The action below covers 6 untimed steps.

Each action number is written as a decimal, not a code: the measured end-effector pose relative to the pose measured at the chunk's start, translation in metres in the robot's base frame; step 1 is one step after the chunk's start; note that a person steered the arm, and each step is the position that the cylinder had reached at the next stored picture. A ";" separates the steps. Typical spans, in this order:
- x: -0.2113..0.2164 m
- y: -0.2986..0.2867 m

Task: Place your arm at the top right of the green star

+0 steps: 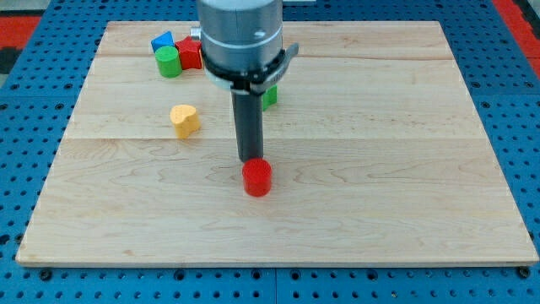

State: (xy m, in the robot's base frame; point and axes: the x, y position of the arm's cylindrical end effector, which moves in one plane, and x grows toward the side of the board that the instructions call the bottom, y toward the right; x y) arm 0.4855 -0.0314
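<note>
My tip sits just above a red cylinder near the board's middle, touching or nearly touching its top edge. A green block, likely the green star, is mostly hidden behind my rod and shows only as a sliver to the rod's right, well above the tip.
A yellow heart-shaped block lies left of the rod. At the top left a blue block, a green cylinder and a red block cluster together. The wooden board lies on a blue pegboard.
</note>
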 end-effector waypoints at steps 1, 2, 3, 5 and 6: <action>0.019 -0.012; 0.041 0.018; 0.007 0.010; -0.069 0.098; -0.096 0.094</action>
